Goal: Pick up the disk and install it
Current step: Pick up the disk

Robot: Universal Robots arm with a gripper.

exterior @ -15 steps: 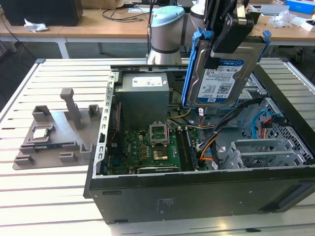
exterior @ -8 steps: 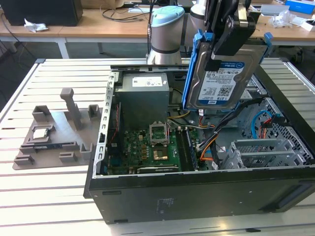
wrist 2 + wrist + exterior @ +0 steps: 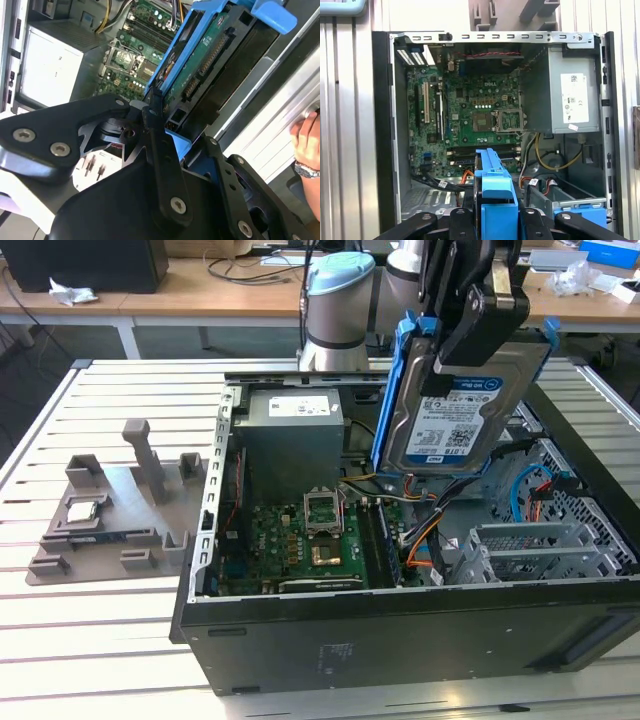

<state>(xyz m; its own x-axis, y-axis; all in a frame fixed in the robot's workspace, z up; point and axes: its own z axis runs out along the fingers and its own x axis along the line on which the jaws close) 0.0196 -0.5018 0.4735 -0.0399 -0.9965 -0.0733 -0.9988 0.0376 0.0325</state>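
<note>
The disk [image 3: 455,430] is a silver hard drive with a white-and-blue label and blue caddy rails. It hangs tilted on edge above the right half of the open computer case [image 3: 400,630]. My black gripper [image 3: 478,340] is shut on its upper part. The second wrist view shows the disk's green circuit-board underside [image 3: 205,55] and a blue rail [image 3: 272,15] between my fingers [image 3: 160,145]. In the first wrist view the blue rail edge [image 3: 495,200] sits between the fingers [image 3: 457,220], over the case interior.
The case holds a motherboard [image 3: 300,540], a grey power supply [image 3: 290,430], loose cables and a metal drive cage [image 3: 530,550]. A grey fixture [image 3: 110,510] lies at the exterior view's left. A person's hand [image 3: 305,137] is beside the case.
</note>
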